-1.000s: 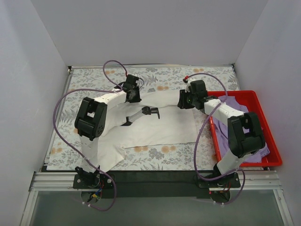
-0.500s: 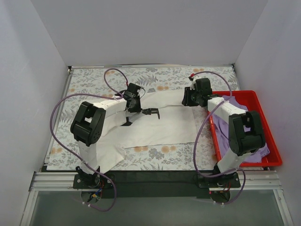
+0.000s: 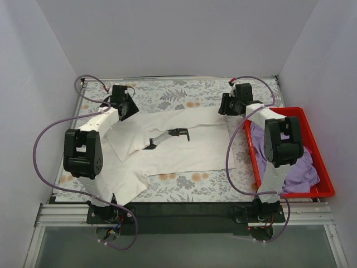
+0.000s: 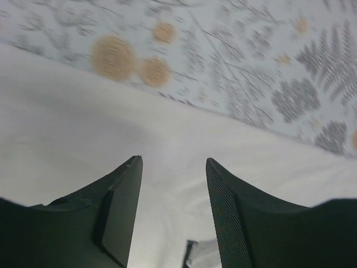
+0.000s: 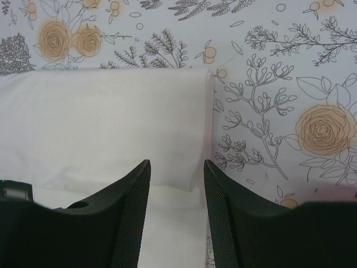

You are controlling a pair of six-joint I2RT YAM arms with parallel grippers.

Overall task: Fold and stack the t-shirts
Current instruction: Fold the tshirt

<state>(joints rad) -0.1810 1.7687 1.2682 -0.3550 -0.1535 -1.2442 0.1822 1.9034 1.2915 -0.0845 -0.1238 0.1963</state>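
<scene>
Tablecloth (image 3: 184,95) w/ red bin (image 3: 287,110) holding lavender tee (image 3: 298,173)

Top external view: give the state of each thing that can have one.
white t-shirt: spread on the tablecloth, unheld.
lavender t-shirt: crumpled in the red bin.
left pincer: open, empty, over the white t-shirt.
right pincer: open, empty, at the white t-shirt's edge.
</scene>
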